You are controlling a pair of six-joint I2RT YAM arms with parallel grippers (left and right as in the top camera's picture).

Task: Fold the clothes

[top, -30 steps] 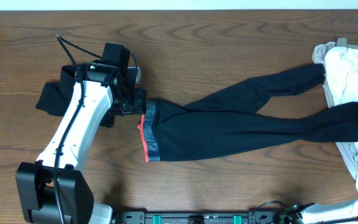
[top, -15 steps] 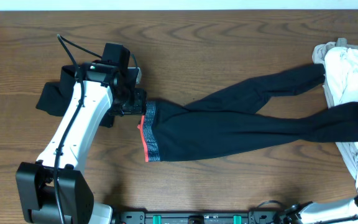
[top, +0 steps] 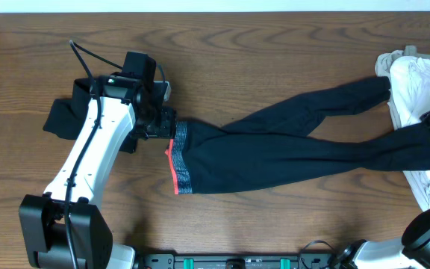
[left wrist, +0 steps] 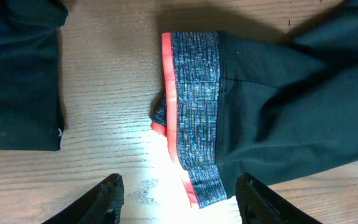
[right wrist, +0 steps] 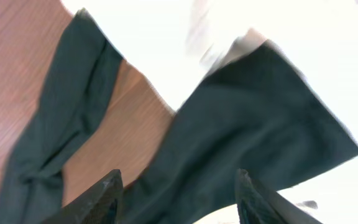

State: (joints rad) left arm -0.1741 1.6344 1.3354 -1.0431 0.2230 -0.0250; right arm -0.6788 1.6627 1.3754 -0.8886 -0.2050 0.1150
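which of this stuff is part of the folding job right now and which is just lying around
In hand: dark trousers, spread out flat; their orange-edged waistband at the left end.
Lying about: black garment at far left; white and beige pile at the right edge. Both are clothes, likely for later.

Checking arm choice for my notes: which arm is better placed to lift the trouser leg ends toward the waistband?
Probably right. The right hand hangs open above a leg end of the trousers; the left hand is open over the waistband, at the opposite end.
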